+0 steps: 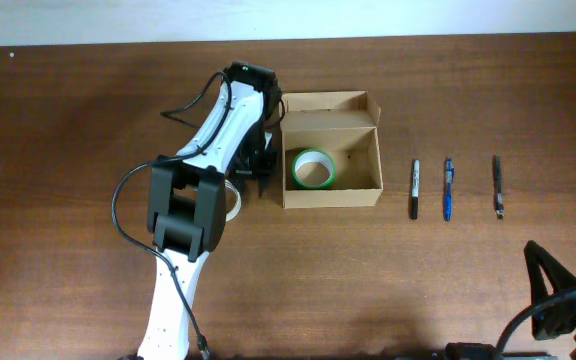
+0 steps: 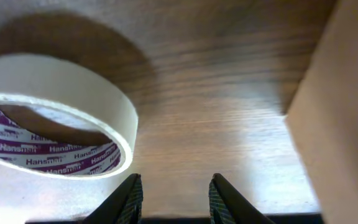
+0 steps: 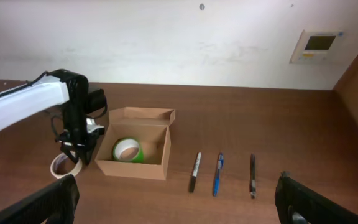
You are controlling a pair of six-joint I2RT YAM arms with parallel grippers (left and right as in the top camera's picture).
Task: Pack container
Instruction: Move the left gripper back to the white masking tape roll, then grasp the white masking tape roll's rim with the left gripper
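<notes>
The box (image 1: 358, 165) stands open on the table (image 1: 88, 100), its flap (image 1: 325, 103) folded back on the far side and a green roll (image 1: 313, 168) lying flat in its left end. The left gripper (image 2: 174, 186) hangs low just outside the box's left wall, its fingers (image 2: 131, 198) a narrow gap apart and empty, with a white roll (image 2: 55, 118) close on its other side. Right of the box a marker (image 1: 415, 188), a blue pen (image 1: 448, 188) and a dark pen (image 1: 497, 187) lie in a row, apart from it, and the right gripper (image 3: 176, 202) hangs spread wide and empty near the table's right corner.
</notes>
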